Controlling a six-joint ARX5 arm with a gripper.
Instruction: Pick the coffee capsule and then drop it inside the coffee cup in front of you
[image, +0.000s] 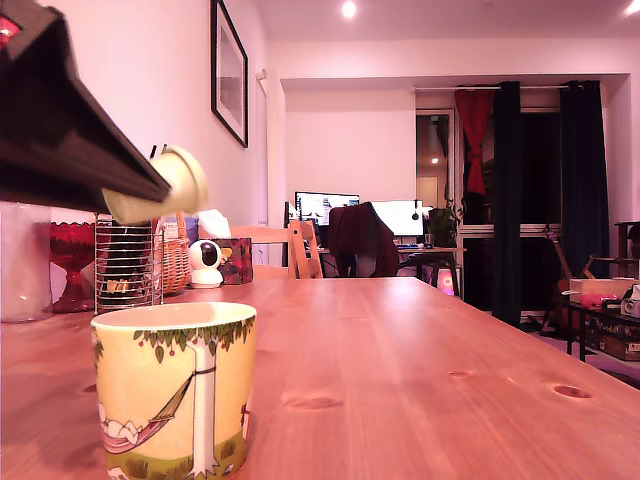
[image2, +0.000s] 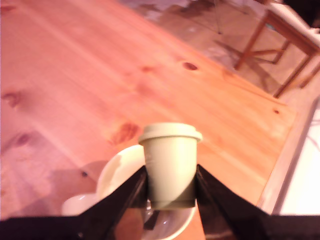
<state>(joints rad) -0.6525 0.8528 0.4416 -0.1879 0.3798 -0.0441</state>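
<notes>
Living-room background in the exterior view: white walls, a framed picture (image: 229, 70), dark curtains (image: 545, 190), monitors (image: 326, 207) on a far desk, wooden chairs (image: 290, 250). Big pine table (image: 420, 370) with dark knots fills the foreground; the wrist view shows the same table (image2: 100, 75) from above, with floor and a chair frame (image2: 280, 55) past its edge.

Gripper (image: 150, 185) comes in from the exterior view's left, high above the tabletop, black wedge-shaped. In the wrist view the gripper (image2: 171, 187) has both black fingers (image2: 127, 197) pressed on the sides of the coffee capsule (image2: 171, 167), jaws narrow, only capsule-width apart. Firm hold, capsule off the table.

Coffee cup (image: 175, 390) stands upright on the table at the exterior view's lower left, yellow, white tree trunk, green leaves, hammock print, pale rim. In the wrist view the coffee cup (image2: 117, 172) sits below and behind the capsule, rim partly hidden by the fingers.

Coffee capsule (image: 160, 187) is in the air above the cup, lying sideways in the exterior view. Pale greenish-cream, tapered, wider rimmed end pointing away from the wrist.

Behind the cup at the exterior view's left: wire-mesh holder (image: 127, 265), red glass (image: 72, 260), woven basket (image: 176, 262), white round gadget (image: 205, 262).
</notes>
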